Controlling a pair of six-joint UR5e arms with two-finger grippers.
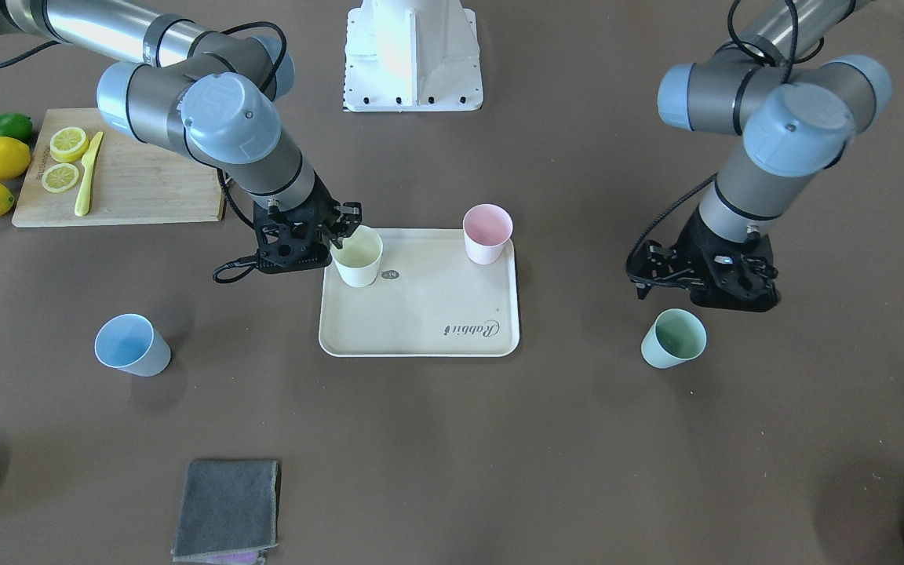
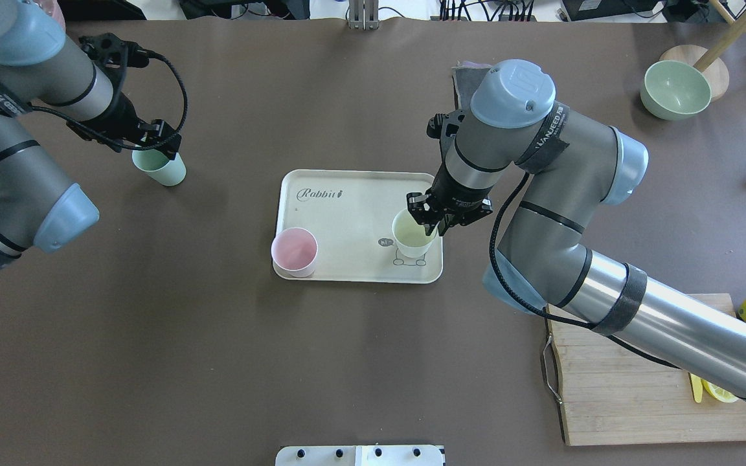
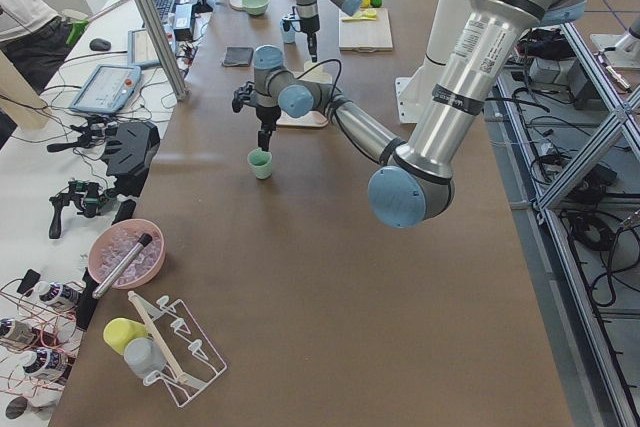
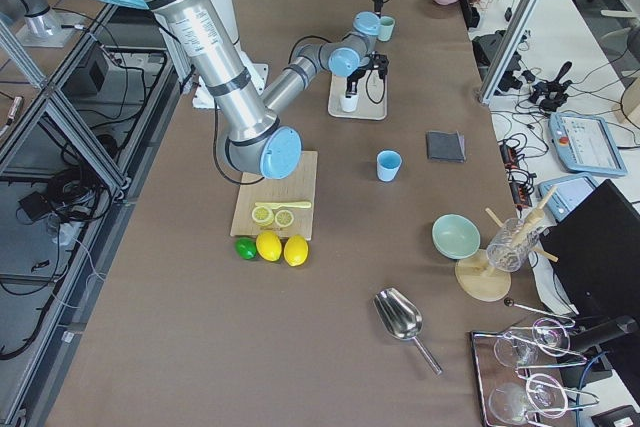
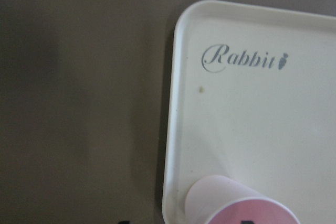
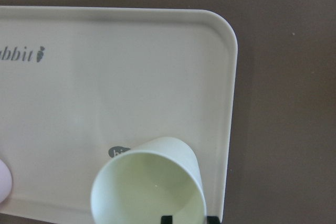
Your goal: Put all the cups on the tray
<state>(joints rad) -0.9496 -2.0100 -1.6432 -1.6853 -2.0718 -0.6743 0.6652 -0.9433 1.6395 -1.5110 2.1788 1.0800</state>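
Observation:
The cream tray [image 1: 421, 314] lies mid-table. A pink cup [image 1: 487, 233] stands in one of its corners. My right gripper [image 1: 340, 227] is shut on the rim of the yellow cup [image 1: 357, 256], which is upright on or just above the tray over the bear drawing; the right wrist view shows this cup [image 6: 147, 187] too. The mint green cup [image 1: 673, 337] stands on the table off the tray, and my left gripper [image 1: 715, 294] hovers open and empty just above it. The light blue cup [image 1: 132, 345] stands alone on the table on my right side.
A wooden cutting board [image 1: 118, 169] holds lemon slices and a yellow knife, with lemons and a lime beside it. A grey cloth [image 1: 228, 510] lies at the far edge. A green bowl [image 2: 674, 89] sits far right. The robot base [image 1: 413, 55] stands behind the tray.

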